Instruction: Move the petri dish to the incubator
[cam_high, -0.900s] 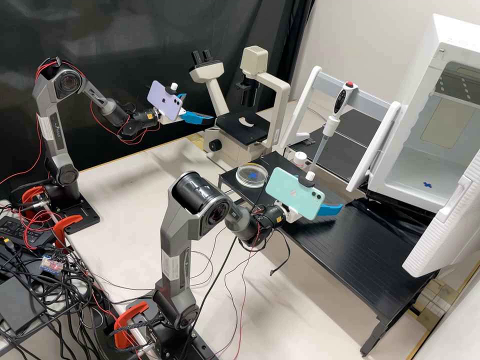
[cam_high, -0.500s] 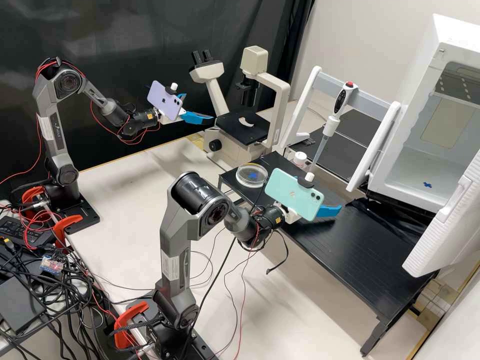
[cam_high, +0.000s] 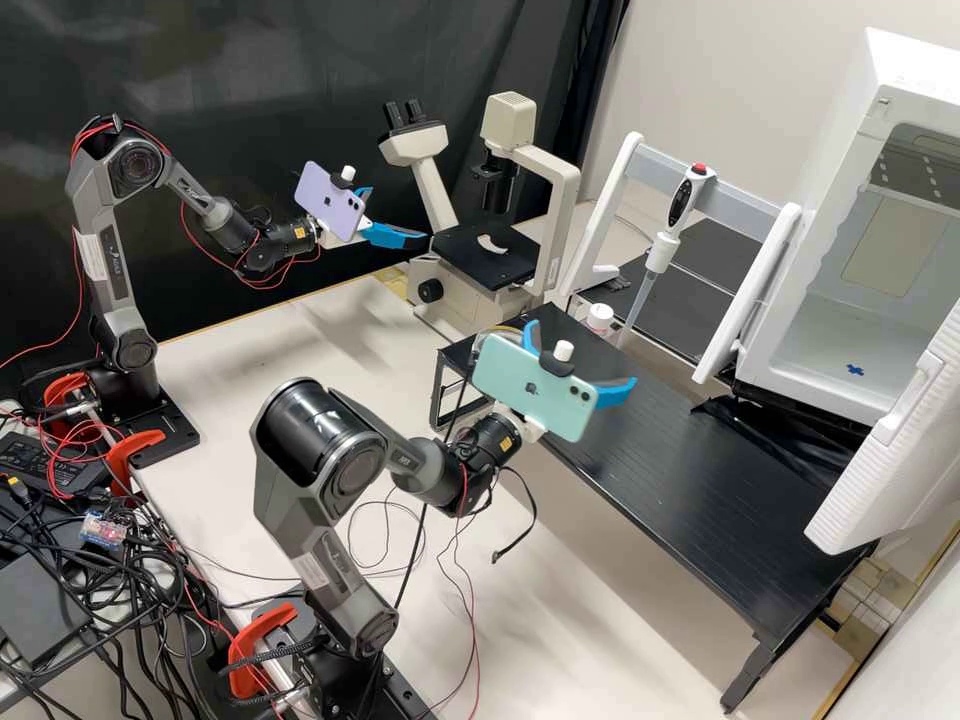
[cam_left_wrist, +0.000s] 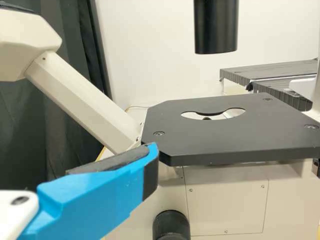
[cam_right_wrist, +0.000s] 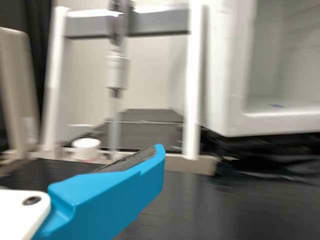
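My right gripper (cam_high: 584, 352) stands open over the black platform (cam_high: 700, 500), its two blue fingers spread well apart. The petri dish (cam_high: 508, 329) is near them, by the finger closer to the microscope (cam_high: 487, 250), at that end of the platform. Of the dish I make out just a thin, curved sliver of rim, with a yellowish tint along the arc; the rest of it is hidden behind my teal phone (cam_high: 535, 385). So I cannot tell its lid or what is inside, nor how near the finger comes to it.

In my right wrist view, a dark pad (cam_right_wrist: 132, 160) lines the blue finger. Beyond it stand a white-capped bottle (cam_right_wrist: 86, 148) and the electronic pipette (cam_right_wrist: 116, 72), hung upright with its tip down. The incubator (cam_high: 860, 130) is farther from these jaws, well apart, its door (cam_high: 895, 450) open and a small blue mark (cam_high: 855, 370) on its floor.

My left gripper (cam_high: 399, 215) is open too, its fingers apart beside the microscope's black stage (cam_left_wrist: 225, 142), well apart from the dish.
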